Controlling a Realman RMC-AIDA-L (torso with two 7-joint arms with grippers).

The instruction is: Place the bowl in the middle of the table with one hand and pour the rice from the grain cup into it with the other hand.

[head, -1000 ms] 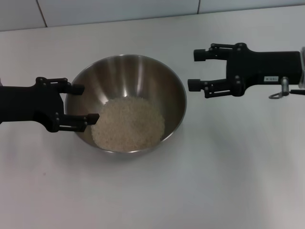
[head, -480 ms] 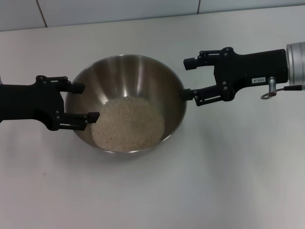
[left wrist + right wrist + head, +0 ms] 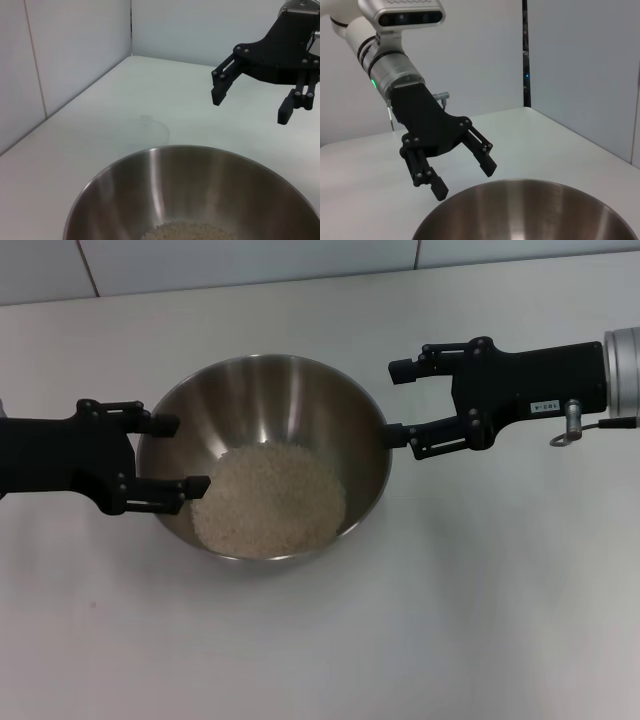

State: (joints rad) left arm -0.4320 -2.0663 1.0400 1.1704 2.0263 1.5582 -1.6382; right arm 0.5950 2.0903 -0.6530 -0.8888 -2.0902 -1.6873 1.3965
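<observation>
White table [image 3: 480, 620] spreads bare and wide in front of the bowl [image 3: 290, 390] and out to both sides, with a pale wall along its far edge. Rice [image 3: 268, 500] lies heaped in the bowl's near half. At the bowl's left rim the left gripper [image 3: 180, 454] stands wide open; at its right rim the right gripper [image 3: 397, 400] gapes too, lower finger at the rim.

The rice [image 3: 268, 498] lies in the bowl [image 3: 270, 385], mid-table [image 3: 480, 590], between both claws.
</observation>
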